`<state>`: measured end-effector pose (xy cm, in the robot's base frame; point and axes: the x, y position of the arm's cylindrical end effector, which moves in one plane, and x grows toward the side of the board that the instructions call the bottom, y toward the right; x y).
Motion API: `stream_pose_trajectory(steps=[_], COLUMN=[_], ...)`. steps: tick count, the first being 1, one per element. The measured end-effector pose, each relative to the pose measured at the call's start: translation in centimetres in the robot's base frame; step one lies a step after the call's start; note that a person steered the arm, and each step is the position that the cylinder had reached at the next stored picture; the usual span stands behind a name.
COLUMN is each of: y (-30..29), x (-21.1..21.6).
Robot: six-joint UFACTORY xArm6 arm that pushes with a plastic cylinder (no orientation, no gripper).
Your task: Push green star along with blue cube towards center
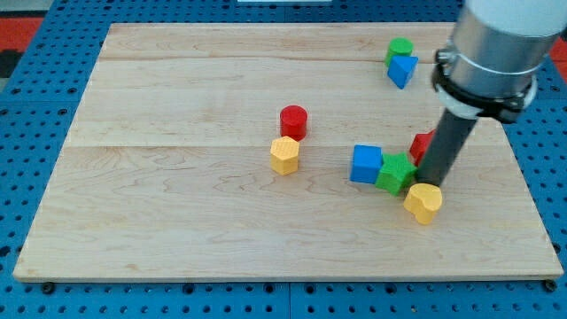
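Observation:
The green star [395, 172] lies right of the board's middle, touching the blue cube [366, 164] on its left. My tip [430, 182] is at the star's right side, touching or nearly touching it. A yellow block [423, 202] sits just below my tip. A red block [422, 145] is partly hidden behind the rod.
A red cylinder [293, 120] and a yellow block [284, 154] stand near the board's centre. A green cylinder [400, 48] and a blue block [403, 69] sit at the view's top right. The wooden board [177, 213] rests on a blue pegboard.

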<state>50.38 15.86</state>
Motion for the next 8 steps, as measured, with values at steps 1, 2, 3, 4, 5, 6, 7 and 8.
stream_pose_trajectory(steps=[1, 2, 3, 4, 5, 6, 7, 8], y=[-4.0, -9.0, -12.9, -13.9, -13.9, -14.1, -14.5, -18.0], x=[0.0, 0.0, 0.0, 0.0, -0.3, -1.4, -1.3, 0.4])
